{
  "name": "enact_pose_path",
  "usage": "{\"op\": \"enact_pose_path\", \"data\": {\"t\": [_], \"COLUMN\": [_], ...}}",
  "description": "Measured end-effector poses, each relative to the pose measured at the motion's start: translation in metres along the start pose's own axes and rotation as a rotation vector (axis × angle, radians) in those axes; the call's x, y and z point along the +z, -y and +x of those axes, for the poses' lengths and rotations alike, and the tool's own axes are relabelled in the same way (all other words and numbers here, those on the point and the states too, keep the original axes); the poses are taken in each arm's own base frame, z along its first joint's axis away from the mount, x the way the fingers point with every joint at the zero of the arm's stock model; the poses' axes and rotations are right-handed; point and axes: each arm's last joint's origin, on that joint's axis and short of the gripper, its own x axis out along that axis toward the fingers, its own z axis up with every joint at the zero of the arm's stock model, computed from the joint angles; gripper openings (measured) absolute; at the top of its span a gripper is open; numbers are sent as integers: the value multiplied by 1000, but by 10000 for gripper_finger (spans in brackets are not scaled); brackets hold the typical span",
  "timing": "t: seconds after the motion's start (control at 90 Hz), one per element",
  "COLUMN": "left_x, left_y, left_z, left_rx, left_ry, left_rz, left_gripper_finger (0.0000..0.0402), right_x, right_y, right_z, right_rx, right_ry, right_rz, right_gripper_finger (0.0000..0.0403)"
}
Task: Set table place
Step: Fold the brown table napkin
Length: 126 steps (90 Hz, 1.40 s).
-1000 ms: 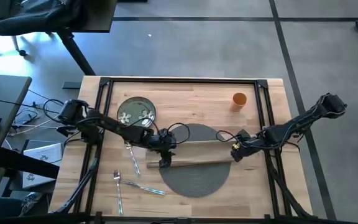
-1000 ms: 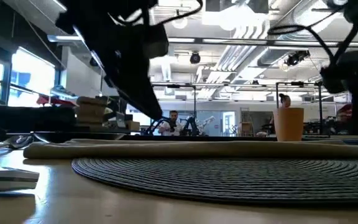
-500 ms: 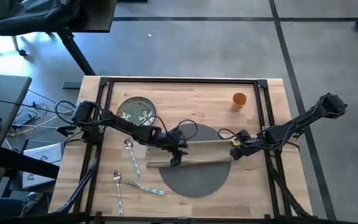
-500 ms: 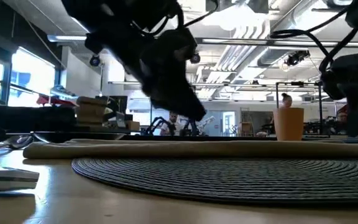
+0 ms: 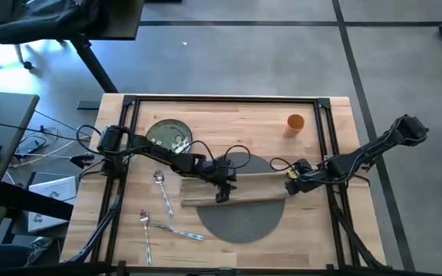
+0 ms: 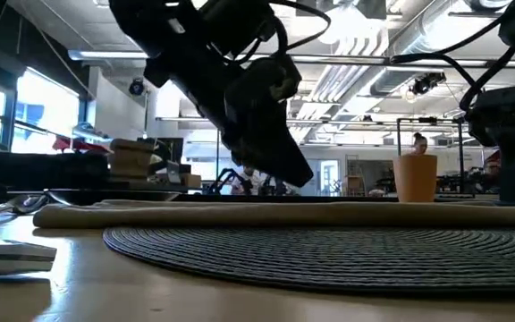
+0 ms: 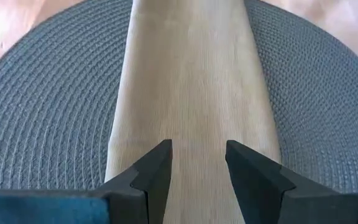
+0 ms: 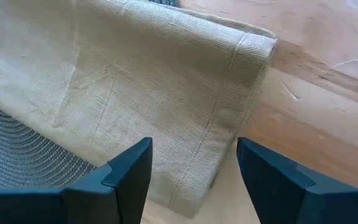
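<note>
High view is showing both grippers, left (image 5: 221, 196) and right (image 5: 289, 188), hovering open-fingered over the napkin (image 5: 232, 191) lying beneath them across the mat (image 5: 240, 222), probably positioning to fold it.

Beige ribbed cloth napkin (image 5: 232, 189) across round grey woven mat (image 5: 240, 222); small orange cup (image 5: 295, 123); green floral plate (image 5: 168, 136); light wooden desk (image 5: 229, 115).

You see the napkin (image 5: 232, 190) lying across the mat (image 5: 240, 222); plate (image 5: 168, 136) and cutlery (image 5: 162, 193) left, cup (image 5: 295, 123) back right.
</note>
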Motion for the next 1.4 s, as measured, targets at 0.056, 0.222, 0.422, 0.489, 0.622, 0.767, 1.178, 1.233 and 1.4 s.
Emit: {"op": "enact_pose_path", "data": {"t": [0.056, 0.222, 0.422, 0.489, 0.622, 0.767, 1.178, 1.233, 1.4], "left_x": [4, 7, 12, 13, 13, 11, 7, 5, -5], "left_y": [1, -1, -8, -11, -13, -12, -12, -10, -1], "left_z": [-1, -1, -2, -2, -2, -1, 1, 3, 17], "left_rx": [-1, 32, 2, -10, -7, -7, 1, -2, -20], "left_ry": [18, 27, 31, 29, 27, 16, -9, -18, -27], "left_rz": [-5, 7, -18, -31, -52, -51, -56, -52, -35], "left_gripper_finger": [135, 135, 135, 135, 135, 135, 135, 135, 135], "right_x": [0, 4, 2, 2, 1, 3, 0, -1, -2], "right_y": [0, 3, 3, 2, -1, -2, 6, 7, 9], "right_z": [0, 0, 1, 1, 1, 1, 14, 14, 15], "right_rx": [-4, -28, -28, -16, 9, 17, 43, 39, 29], "right_ry": [11, 19, -71, -100, -124, -56, 34, 41, 74], "right_rz": [-1, -26, -21, -15, -20, -26, 9, 3, -12], "right_gripper_finger": [216, 216, 216, 216, 216, 216, 198, 180, 112]}}
